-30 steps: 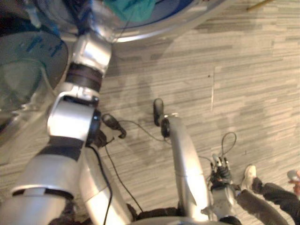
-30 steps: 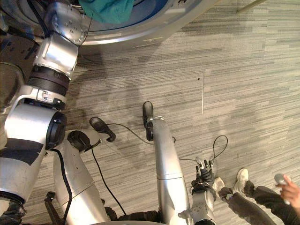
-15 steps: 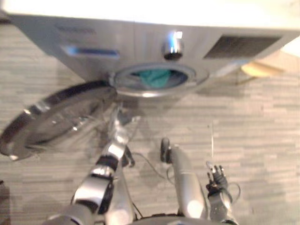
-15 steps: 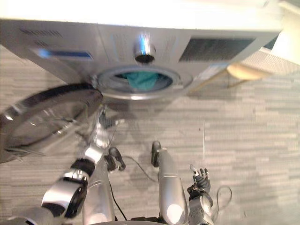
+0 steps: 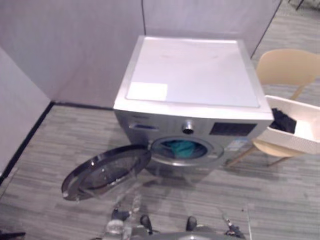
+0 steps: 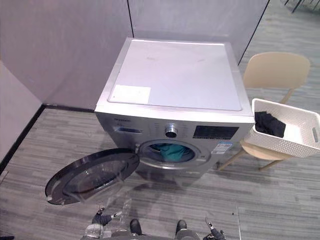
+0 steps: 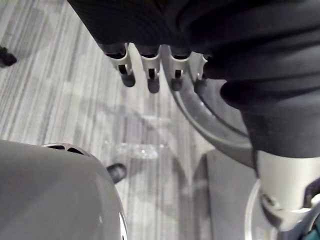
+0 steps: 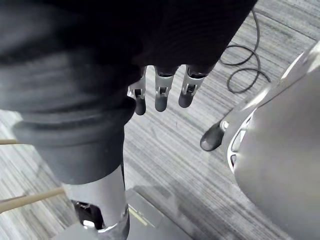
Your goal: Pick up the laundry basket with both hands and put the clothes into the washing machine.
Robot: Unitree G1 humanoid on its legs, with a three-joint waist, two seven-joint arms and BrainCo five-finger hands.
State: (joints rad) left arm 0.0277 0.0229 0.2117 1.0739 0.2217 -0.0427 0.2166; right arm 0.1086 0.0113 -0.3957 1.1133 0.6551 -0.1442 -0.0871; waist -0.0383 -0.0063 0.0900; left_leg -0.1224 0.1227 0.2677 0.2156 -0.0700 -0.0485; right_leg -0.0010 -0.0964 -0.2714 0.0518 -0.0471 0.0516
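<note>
1. The white laundry basket (image 6: 280,142) sits on the seat of a tan chair (image 6: 276,70), just beside the washing machine (image 6: 172,82) on the robot's right, well apart from both hands.
2. The basket stands mouth up. Its long axis runs sideways, roughly in line with the machine's front. One short end points at the machine's side, and the other, with a handle slot, points away to the right.
3. A heap of dark clothes (image 6: 269,123) lies inside the basket, in the end nearer the machine.
4. The machine's round door (image 6: 92,175) hangs wide open, swung out to the robot's left and low over the grey striped floor (image 6: 285,200).
5. Some teal cloth (image 6: 168,150) shows inside the drum opening.
6. The left hand (image 7: 190,25) hangs low in front of the machine, by the open door. Its fingers (image 7: 150,76) point down, loose and nearly straight, with nothing in them.
7. The right hand (image 8: 165,30) hangs low on the other side, over bare floor. Its fingers (image 8: 160,95) are just as slack and hold nothing.
8. From the head views, both hands are down at the near edge, the left hand below the door and the right hand below the machine's right front corner.
</note>
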